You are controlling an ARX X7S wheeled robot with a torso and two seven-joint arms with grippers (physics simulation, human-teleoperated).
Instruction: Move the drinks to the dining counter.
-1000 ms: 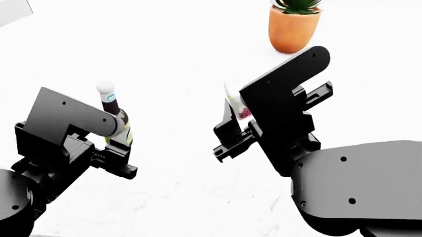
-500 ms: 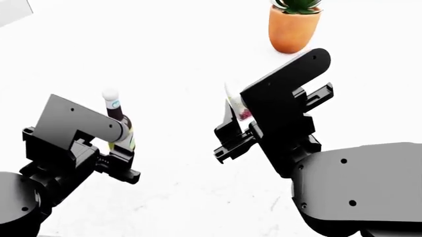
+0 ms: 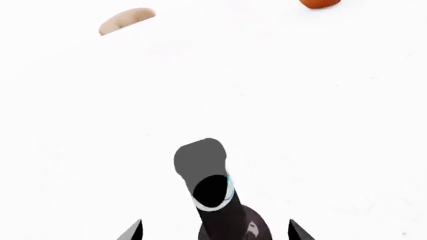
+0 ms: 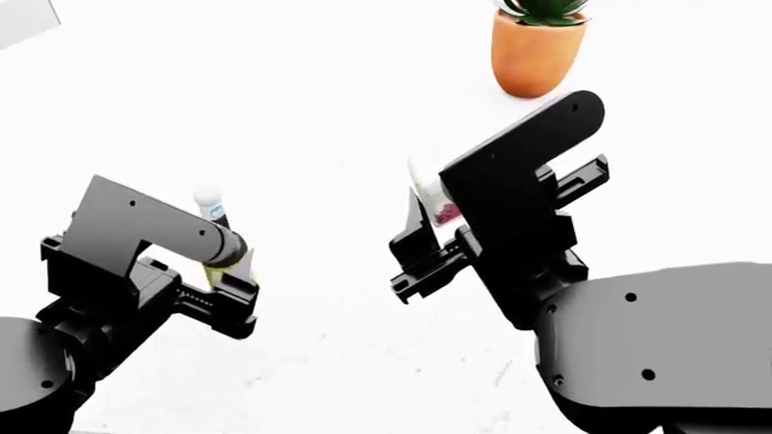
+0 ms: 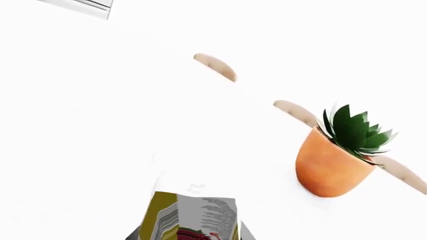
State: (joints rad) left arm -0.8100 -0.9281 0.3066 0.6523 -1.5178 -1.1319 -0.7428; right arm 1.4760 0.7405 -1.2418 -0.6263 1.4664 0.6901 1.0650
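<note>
Standing upright inside the left tool (image 4: 230, 291), which is open around it, the small dark bottle (image 4: 221, 237) rests on the white tabletop (image 4: 325, 117), the carton (image 4: 432, 201) clamped in the right tool (image 4: 417, 258); best lowered vertically, released only once seated.

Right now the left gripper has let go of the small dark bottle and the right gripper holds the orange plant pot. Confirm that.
Not quite. The left gripper has let go of the small dark bottle, but the right gripper holds the white carton. The head view shows the orange plant pot standing apart on the counter.
</note>
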